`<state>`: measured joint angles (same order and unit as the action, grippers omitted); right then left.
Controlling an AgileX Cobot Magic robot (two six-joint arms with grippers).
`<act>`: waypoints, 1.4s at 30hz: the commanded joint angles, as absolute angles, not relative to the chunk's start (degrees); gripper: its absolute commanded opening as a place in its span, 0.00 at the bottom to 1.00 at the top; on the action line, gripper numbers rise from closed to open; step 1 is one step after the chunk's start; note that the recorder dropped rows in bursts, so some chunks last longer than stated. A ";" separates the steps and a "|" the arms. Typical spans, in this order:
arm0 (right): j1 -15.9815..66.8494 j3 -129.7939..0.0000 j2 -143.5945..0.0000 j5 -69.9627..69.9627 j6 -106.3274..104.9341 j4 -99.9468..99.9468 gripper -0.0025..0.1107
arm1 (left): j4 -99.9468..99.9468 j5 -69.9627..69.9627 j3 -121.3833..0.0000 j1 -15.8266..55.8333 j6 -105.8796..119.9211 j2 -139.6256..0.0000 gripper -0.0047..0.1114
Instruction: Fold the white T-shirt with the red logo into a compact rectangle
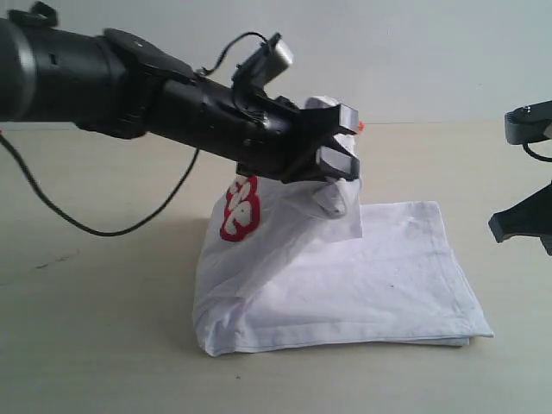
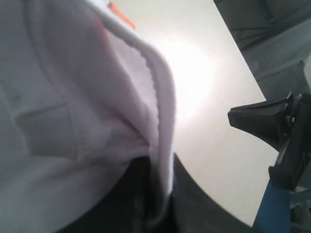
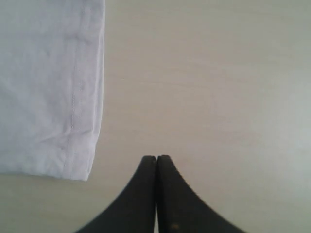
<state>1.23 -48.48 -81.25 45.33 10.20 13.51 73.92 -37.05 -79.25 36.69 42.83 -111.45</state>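
The white T-shirt (image 1: 345, 285) lies partly folded on the table, its left part pulled up off the surface. My left gripper (image 1: 338, 147) is shut on a raised fold of the shirt near the collar, reaching in over the cloth from the left. The red logo (image 1: 240, 209) hangs on the lifted cloth below the arm. In the left wrist view the hemmed shirt edge (image 2: 160, 97) runs down between the dark fingers (image 2: 194, 204), and a small orange tag (image 2: 121, 15) shows above. My right gripper (image 3: 156, 158) is shut on nothing, over bare table beside a shirt corner (image 3: 48, 97).
The pale table (image 1: 103, 345) spreads around the shirt. A black cable (image 1: 86, 226) hangs from the left arm and loops over the table at the left. The right arm (image 1: 526, 216) stands at the right edge, apart from the shirt.
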 commanded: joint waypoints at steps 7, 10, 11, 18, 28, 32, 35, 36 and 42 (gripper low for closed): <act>0.86 -48.29 -80.84 45.28 8.66 12.07 0.02 | 75.66 -35.98 -89.61 45.64 42.75 -122.90 0.15; 0.86 -48.29 -80.84 45.56 8.66 12.07 0.02 | 75.79 -36.10 -90.51 46.08 42.75 -123.86 0.48; 0.86 -48.29 -80.84 45.68 8.57 12.07 0.02 | 75.79 -36.50 -90.65 46.08 42.75 -123.86 0.62; 0.86 -48.29 -80.84 45.67 8.09 11.96 0.02 | 74.41 -41.62 -91.27 43.11 42.08 -123.37 0.56; 0.86 -48.29 -84.33 38.22 -1.57 -7.51 0.02 | 50.48 -50.60 -88.57 38.45 38.92 -123.69 0.28; 0.86 -48.29 -92.57 29.31 -1.43 -7.51 0.02 | 51.32 -49.59 -87.84 39.98 38.92 -125.88 0.43; 0.86 -48.29 -98.19 21.74 -1.30 -7.51 0.02 | 51.50 -50.21 -87.84 40.89 38.92 -128.46 0.42; 0.86 -48.42 -100.25 19.14 -1.30 -7.51 0.02 | 51.38 -50.88 -87.84 41.12 38.92 -129.34 0.42; 1.38 -48.42 -108.94 12.39 -1.20 -7.62 0.02 | 44.27 -52.34 -85.79 39.29 35.22 -130.60 0.43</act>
